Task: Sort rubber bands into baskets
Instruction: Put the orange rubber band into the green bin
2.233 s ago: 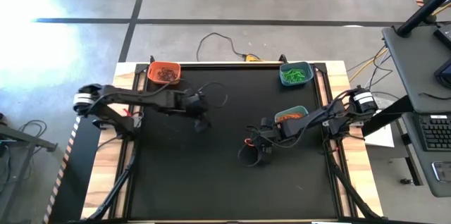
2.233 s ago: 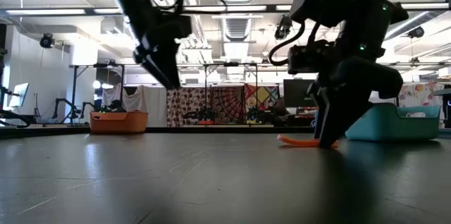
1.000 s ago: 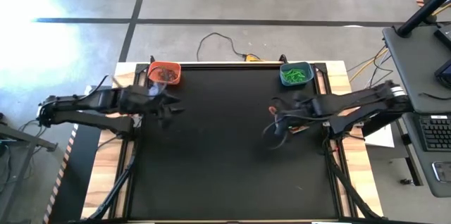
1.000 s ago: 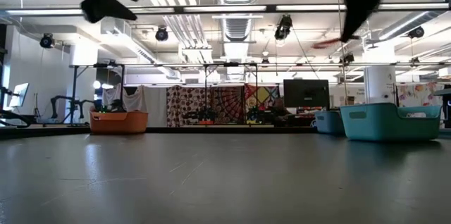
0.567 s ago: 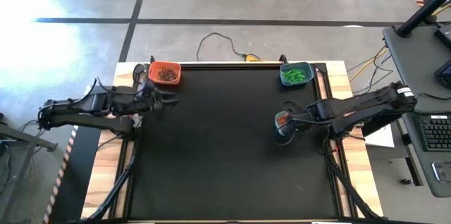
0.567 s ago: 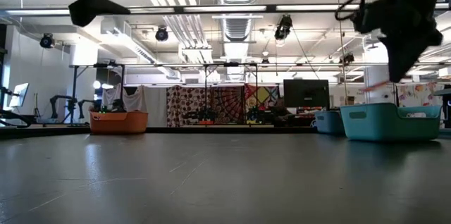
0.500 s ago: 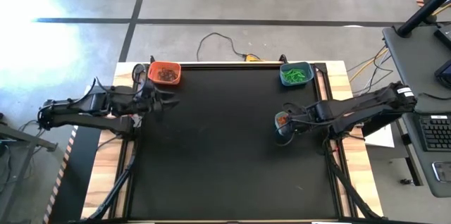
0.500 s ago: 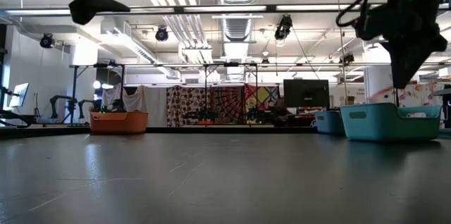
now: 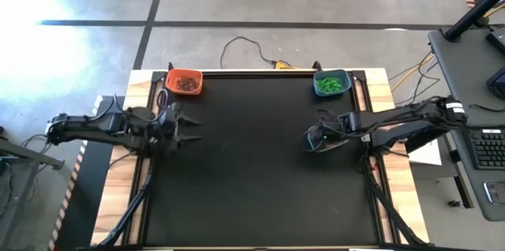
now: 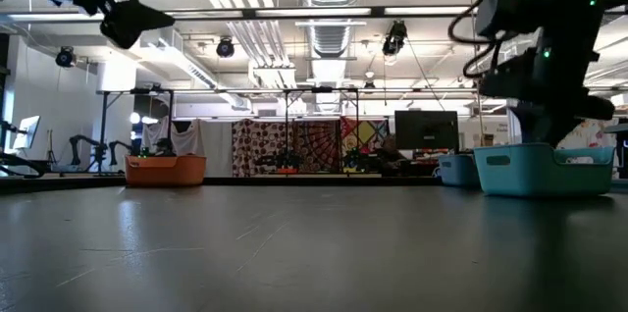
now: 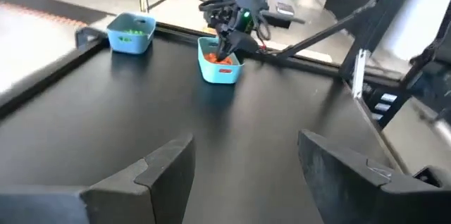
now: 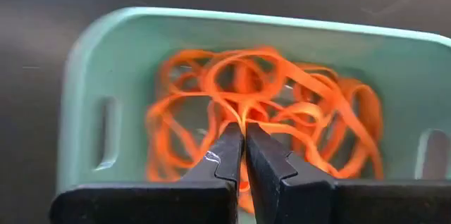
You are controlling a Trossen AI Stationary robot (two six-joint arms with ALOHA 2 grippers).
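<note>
We have the right pincer [image 12: 244, 136] closed over the teal basket [image 12: 91, 76], its two tips pressed together with what looks like a thin orange strand pinched between them, right above the heap of orange rubber bands [image 12: 268, 111] lying inside. These loops are very light, soft and floppy, and they tangle with one another, so we judge that a pull on one may drag its neighbours up or let it cling to the tips when we let go. The best hold is on a single strand where it arches clear of the pile, taken with the very tips. The left pincer [image 11: 243, 157] hangs spread wide and empty above the left side of the desk [image 9: 252, 164], near the orange basket [image 9: 184, 82] with dark bands. The blue basket [image 9: 331, 83] with green bands sits at the far right corner.
</note>
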